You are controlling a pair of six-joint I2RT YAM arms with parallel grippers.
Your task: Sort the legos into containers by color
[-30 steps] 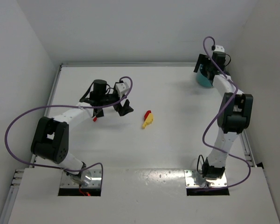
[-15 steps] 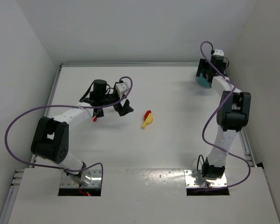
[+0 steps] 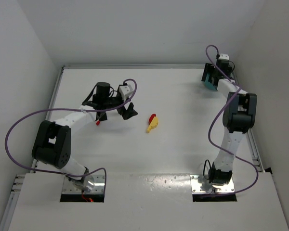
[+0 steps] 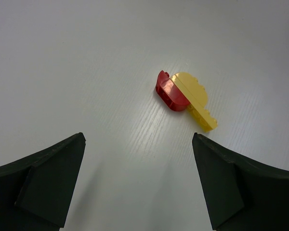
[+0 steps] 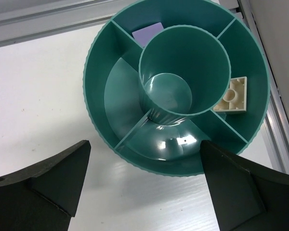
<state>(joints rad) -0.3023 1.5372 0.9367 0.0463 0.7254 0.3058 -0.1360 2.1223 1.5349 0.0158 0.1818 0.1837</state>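
White table (image 3: 183, 144), purple cables (image 3: 6, 139), teal bowl (image 5: 118, 96)

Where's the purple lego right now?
In the right wrist view, the purple lego lies in the upper outer compartment of the teal bowl, partly hidden behind its central cup.

1. The whole tabletop (image 3: 183, 144) is viewed by a fixed camera set high above and behind its near edge, tilted down toward the far side. Everything is seen from afar.
2. From the left wrist, the tabletop is viewed steeply downward at close range, past the left tool (image 4: 138, 139). The joined red and yellow legos (image 4: 183, 96) framed there are also seen mid-tabletop in the top view.
3. From the right wrist, the teal bowl (image 5: 120, 96) is looked straight down into at very short range, past the right tool (image 5: 144, 144). In the top view the same bowl appears only as a small sliver at the far right corner.
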